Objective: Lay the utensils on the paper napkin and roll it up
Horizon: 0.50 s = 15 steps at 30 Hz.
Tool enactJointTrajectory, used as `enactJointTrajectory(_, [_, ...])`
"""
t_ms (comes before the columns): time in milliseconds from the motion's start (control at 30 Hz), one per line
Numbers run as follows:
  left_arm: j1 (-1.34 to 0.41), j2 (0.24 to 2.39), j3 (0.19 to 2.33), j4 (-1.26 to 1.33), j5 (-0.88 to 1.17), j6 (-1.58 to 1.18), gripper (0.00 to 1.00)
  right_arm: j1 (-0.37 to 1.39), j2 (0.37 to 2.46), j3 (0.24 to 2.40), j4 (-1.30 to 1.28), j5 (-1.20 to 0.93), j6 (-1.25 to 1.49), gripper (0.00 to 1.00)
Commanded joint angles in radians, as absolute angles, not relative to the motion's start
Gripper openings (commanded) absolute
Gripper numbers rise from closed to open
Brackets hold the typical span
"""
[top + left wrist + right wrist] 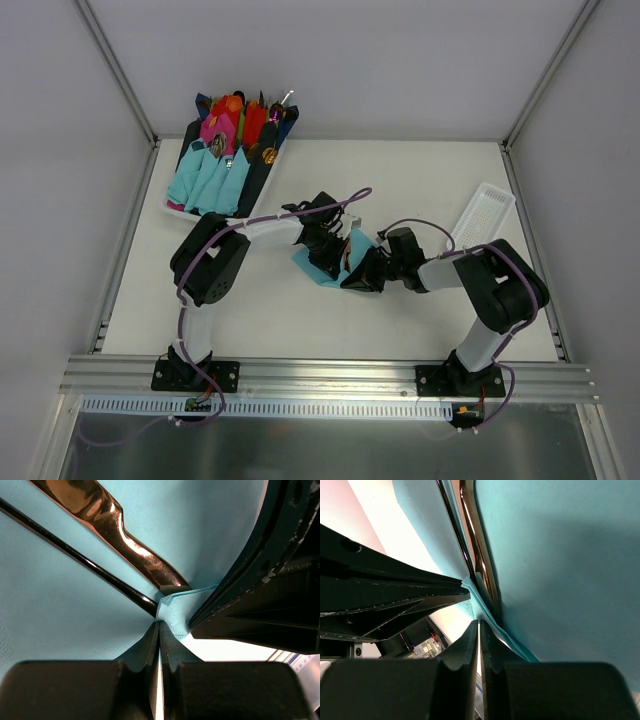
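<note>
Pinching a folded edge of the paper napkin point(60, 620), the left gripper point(159, 630) has its fingers pressed together, the utensils point(125, 535) lying on the sheet just beyond its tips. The right gripper point(479, 627), facing it, clamps the same edge.

The paper napkin point(60, 610) was plain teal, faintly dot-embossed. The utensils point(107, 517): one glossy copper-brown, one glossy black. The table point(420, 180) was white; napkin rolls point(215, 170) at its far-left corner were teal, pink, red, navy.
</note>
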<state>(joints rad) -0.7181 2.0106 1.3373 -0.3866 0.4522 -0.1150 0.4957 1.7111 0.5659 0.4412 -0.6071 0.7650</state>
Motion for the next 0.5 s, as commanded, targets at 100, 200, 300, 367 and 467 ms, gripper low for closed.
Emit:
enactJointTrajectory(100, [-0.707, 1.950, 1.344, -0.410, 0.443, -0.086, 0.00, 0.505, 1.732, 0.560, 0.428, -0.525, 0.770, 0.06])
enactJointTrajectory(200, [-0.707, 1.893, 1.336, -0.408, 0.456, -0.083, 0.01, 0.503, 1.735, 0.555, 0.428, -0.519, 0.776, 0.06])
enactJointTrajectory(300, [-0.707, 1.849, 1.322, -0.408, 0.491, -0.086, 0.02, 0.503, 1.733, 0.551, 0.426, -0.514, 0.782, 0.06])
enactJointTrajectory(367, [-0.707, 1.829, 1.313, -0.410, 0.532, -0.095, 0.02, 0.505, 1.733, 0.549, 0.428, -0.514, 0.784, 0.06])
enactJointTrajectory(467, [-0.712, 1.825, 1.304, -0.410, 0.575, -0.110, 0.03, 0.505, 1.730, 0.549, 0.428, -0.511, 0.788, 0.06])
